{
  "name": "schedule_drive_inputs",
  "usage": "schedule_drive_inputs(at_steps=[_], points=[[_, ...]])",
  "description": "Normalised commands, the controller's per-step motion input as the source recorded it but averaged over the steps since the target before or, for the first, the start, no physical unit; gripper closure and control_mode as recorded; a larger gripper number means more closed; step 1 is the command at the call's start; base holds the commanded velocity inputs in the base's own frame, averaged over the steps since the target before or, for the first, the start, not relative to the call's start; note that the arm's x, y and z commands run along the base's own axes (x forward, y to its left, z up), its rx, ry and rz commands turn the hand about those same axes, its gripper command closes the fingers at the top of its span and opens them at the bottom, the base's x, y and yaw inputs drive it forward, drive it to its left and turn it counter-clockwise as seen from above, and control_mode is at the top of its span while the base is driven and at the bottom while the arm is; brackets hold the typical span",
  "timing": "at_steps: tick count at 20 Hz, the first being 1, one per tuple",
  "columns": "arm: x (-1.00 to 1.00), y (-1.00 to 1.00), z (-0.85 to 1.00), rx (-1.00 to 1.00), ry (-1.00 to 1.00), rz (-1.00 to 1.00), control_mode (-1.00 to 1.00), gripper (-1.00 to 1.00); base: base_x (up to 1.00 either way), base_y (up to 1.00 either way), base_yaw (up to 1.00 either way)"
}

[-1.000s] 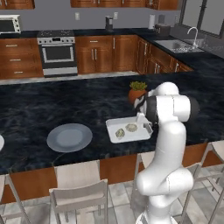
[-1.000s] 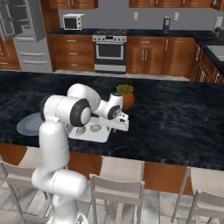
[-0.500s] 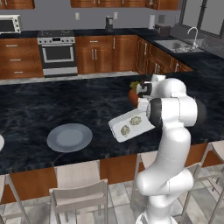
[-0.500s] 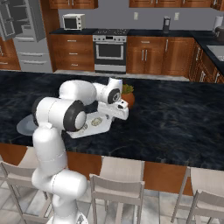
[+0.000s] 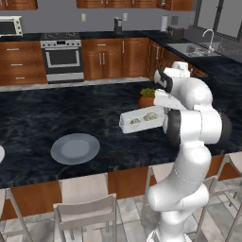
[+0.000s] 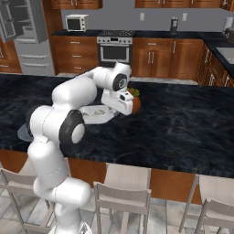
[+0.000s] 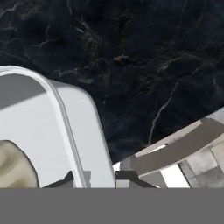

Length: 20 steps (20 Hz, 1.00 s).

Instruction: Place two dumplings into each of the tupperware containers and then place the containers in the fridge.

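A pale grey-white tupperware container (image 5: 128,124) hangs lifted above the dark marble counter (image 5: 42,113), slightly tilted. Two beige dumplings (image 5: 135,121) lie inside it. My gripper (image 5: 163,115) is shut on its right rim. In the right base view the container (image 6: 93,113) shows behind the hand, with the gripper (image 6: 109,109) at its edge. In the hand view the container's rim (image 7: 65,118) runs between the fingertips (image 7: 127,177), and one dumpling (image 7: 13,168) sits at the lower left. The fridge (image 6: 34,55) stands far left with its door open.
A round grey-blue plate (image 5: 75,148) lies on the counter left of the container. A potted plant (image 5: 147,97) stands just behind the hand. Stools (image 5: 87,208) line the counter's near edge. Stove (image 5: 61,56), microwave (image 6: 77,22) and sink (image 5: 194,48) are along the far walls.
The container was resting on the counter a second ago; it has since been lifted off and swung up with the hand, which closed on its rim. The plate has not moved.
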Motion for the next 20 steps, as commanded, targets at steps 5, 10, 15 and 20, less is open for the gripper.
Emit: schedule_drive_inputs(at_steps=[5, 10, 15, 20], points=[[-1.00, 0.23, 0.40, 0.09, -0.08, -0.56, -1.00, 1.00, 0.00, 0.00, 0.00], [-1.00, 0.63, 0.43, -0.01, -0.29, -0.58, -1.00, 1.00, 0.00, 0.00, 0.00], [-0.97, 0.58, 0.42, -0.03, -0.24, -0.52, -1.00, 1.00, 0.00, 0.00, 0.00], [-0.89, 0.52, 0.32, -0.03, -0.03, -0.41, -1.00, 1.00, 0.00, 0.00, 0.00]])
